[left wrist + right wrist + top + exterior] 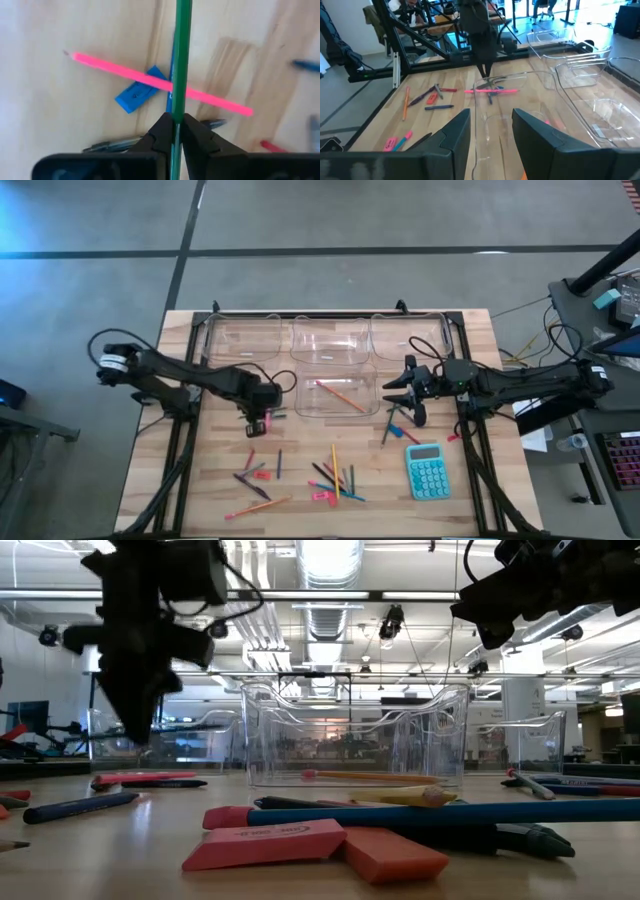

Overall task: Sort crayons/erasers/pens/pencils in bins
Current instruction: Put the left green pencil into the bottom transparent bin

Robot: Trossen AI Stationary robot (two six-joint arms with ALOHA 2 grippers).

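My left gripper [258,416] points down over the table's left middle, shut on a long green pencil [181,60]. Below it a pink pencil [150,80] lies across a blue eraser [137,95] on the table. My right gripper [408,395] is open and empty, beside the right end of the front clear bin [372,408]; its fingers show in the right wrist view [490,132]. An orange pencil [340,396] lies in that bin. Three more clear bins [240,345] stand in a row behind it. My left gripper pinches the green pencil's shaft [177,117] between its two fingertips, from above, pointing down. The pencil runs on out past the fingers, over the pink pencil and the blue eraser. It looks clear of the table.
Loose pencils, pens, crayons and erasers [335,480] lie scattered over the table's near half. A teal calculator [427,471] lies at the near right. Two pink erasers [265,843] lie close to the low camera. A dark pen [115,144] lies near my left gripper.
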